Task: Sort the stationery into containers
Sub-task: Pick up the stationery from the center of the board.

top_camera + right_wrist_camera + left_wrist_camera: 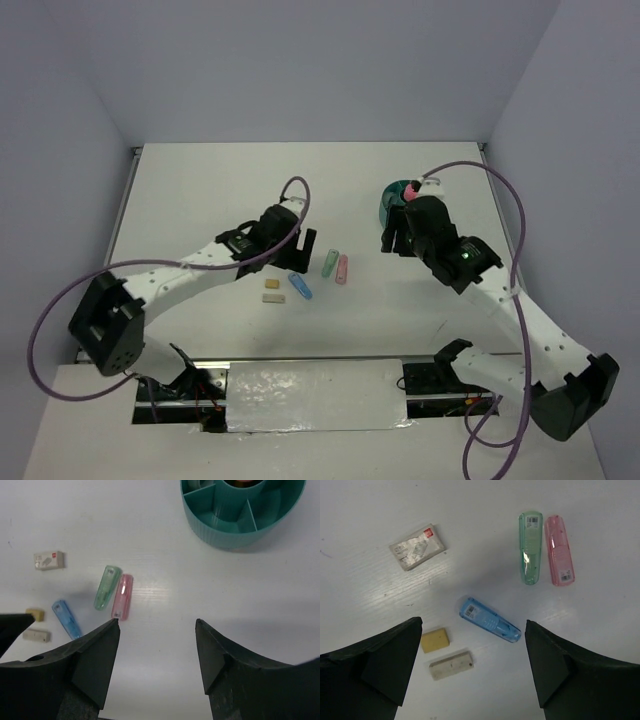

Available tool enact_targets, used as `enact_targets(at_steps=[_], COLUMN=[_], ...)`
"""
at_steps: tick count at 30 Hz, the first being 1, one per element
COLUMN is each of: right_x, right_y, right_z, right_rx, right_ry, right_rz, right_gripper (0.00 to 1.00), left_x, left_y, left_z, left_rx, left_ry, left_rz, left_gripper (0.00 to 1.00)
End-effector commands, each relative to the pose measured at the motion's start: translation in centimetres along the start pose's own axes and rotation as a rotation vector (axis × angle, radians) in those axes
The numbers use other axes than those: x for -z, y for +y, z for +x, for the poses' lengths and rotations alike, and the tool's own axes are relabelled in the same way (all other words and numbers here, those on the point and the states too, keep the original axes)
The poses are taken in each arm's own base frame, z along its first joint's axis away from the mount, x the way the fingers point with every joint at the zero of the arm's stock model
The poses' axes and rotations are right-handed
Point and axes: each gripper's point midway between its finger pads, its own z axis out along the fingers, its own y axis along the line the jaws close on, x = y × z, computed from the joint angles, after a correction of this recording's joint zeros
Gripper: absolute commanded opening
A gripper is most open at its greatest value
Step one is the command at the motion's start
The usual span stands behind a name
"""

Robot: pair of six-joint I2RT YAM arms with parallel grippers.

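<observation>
The left pincer [472, 630] is held wide apart over the white table [360, 510], and nothing is gripped between its fingers [385, 665]. Well ahead of the finger seen on the left of the wrist view, a wrapped white eraser [417, 547] is laid flat. Just inside that fingertip a small yellow block [435, 640] is found. A pale beige block [451, 665] is set close behind it, deeper in the gap, near but not touching. The blue capsule [490, 620] is laid aslant between the two fingertips, its narrow end turned toward the other finger. Ahead of that finger the green capsule [530, 547] and the pink capsule [559, 550] are laid side by side, nearly touching, running lengthwise away from the pincer.

The right pincer [157, 625] is likewise spread wide, with nothing held. The loose pieces are seen off beyond its left-hand finger, the pink capsule nearest that tip. The teal tub [235, 535] is set ahead of the other finger, well apart from the loose pieces. Its middle compartment holds something pink.
</observation>
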Motion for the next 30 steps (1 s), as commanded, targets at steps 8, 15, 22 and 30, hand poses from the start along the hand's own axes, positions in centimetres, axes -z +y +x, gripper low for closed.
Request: enact_targets(at_steps=[8, 15, 22, 30], right_x=[4.4, 4.4, 4.5, 4.3], right_y=[0.0, 0.4, 0.6, 1.3], right_z=[0.9, 1.3, 1.3, 1.3], right_rx=[0.001, 0.011, 0.019, 0.024], right_ry=[-0.036, -0.029, -0.037, -0.032], right_rz=[-0.139, -0.167, -0.187, -0.224], right_gripper=[0.72, 0.72, 0.72, 0.72], left_x=[-7.9, -12.3, -13.7, -13.5], left_y=[-6.5, -6.1, -5.7, -5.0], left_z=[-2.4, 1.0, 3.5, 6.8], left_rx=[-0.080, -0.120, -0.118, -0.110], left_ry=[0.023, 0.124, 0.166, 0.220], left_rz=[0.085, 0.002, -0.009, -0.026], left_gripper=[0.95, 0.86, 0.74, 0.63])
